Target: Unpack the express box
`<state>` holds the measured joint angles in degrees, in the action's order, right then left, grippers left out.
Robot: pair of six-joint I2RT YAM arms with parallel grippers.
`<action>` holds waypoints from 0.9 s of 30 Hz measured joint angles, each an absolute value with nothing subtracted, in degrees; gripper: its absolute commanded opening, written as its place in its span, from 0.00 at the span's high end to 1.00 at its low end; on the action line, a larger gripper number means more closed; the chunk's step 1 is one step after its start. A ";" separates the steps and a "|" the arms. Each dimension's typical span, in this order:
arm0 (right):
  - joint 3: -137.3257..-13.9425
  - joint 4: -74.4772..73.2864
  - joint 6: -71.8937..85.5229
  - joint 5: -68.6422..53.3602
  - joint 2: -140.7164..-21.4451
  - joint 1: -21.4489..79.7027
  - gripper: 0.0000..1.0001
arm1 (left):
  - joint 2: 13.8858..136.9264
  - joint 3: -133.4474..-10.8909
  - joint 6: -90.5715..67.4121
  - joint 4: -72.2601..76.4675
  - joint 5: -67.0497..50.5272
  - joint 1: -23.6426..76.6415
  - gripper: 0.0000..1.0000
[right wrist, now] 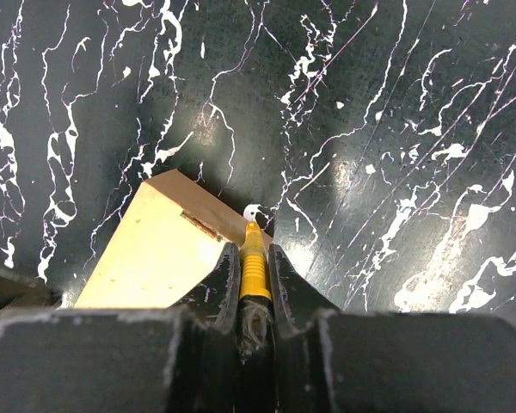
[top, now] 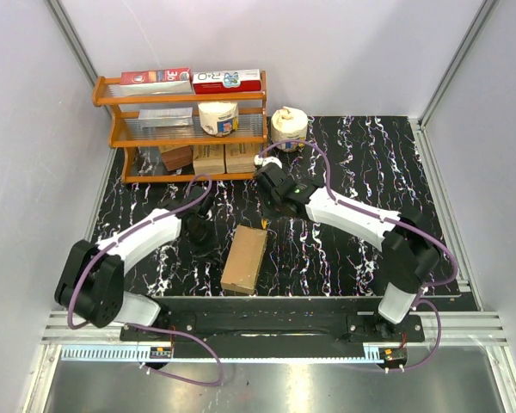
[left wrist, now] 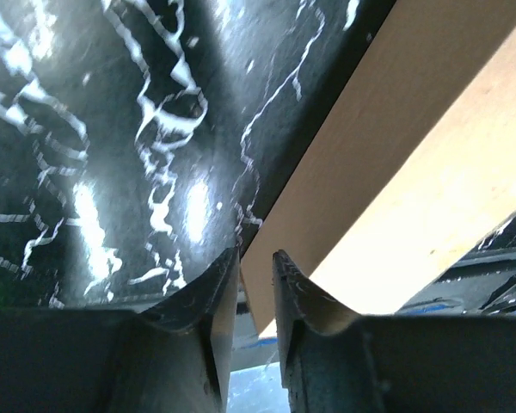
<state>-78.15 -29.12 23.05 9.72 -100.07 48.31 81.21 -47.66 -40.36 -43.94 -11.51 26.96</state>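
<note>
The express box [top: 243, 258], a flat oblong brown carton, lies on the black marbled table [top: 370, 163] between the arms. My right gripper [top: 269, 209] hovers at the box's far end, shut on a yellow ribbed cutter [right wrist: 254, 267]. The cutter's small white tip [right wrist: 253, 211] sits right at the far corner of the box [right wrist: 155, 249]. My left gripper [top: 203, 237] is low beside the box's left side. In the left wrist view its jaws [left wrist: 255, 255] stand narrowly open with nothing between them. The box [left wrist: 430, 172] runs just past its right finger.
An orange wooden shelf [top: 108, 102] stands at the back left with red-and-white cartons [top: 227, 80], small brown boxes [top: 208, 159] and a white tub [top: 218, 118]. A white roll [top: 289, 127] sits beside it. Grey walls close in on both sides.
</note>
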 measured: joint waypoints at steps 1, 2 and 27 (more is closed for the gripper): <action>-78.15 -29.19 23.29 9.96 -99.92 48.31 1.00 | 80.09 -47.66 -40.10 -45.25 -11.20 26.96 0.72; -78.15 -29.21 23.49 10.02 -99.92 48.31 1.00 | 78.78 -47.66 -39.88 -46.85 -10.96 26.96 0.72; -81.95 -28.23 22.98 10.63 -105.93 48.31 1.00 | 74.19 -39.05 -40.49 -47.27 -19.92 40.82 1.00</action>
<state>-81.95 -28.23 22.98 10.63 -105.93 48.31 74.19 -39.05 -40.49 -47.27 -19.92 40.82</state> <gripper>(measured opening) 0.160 0.013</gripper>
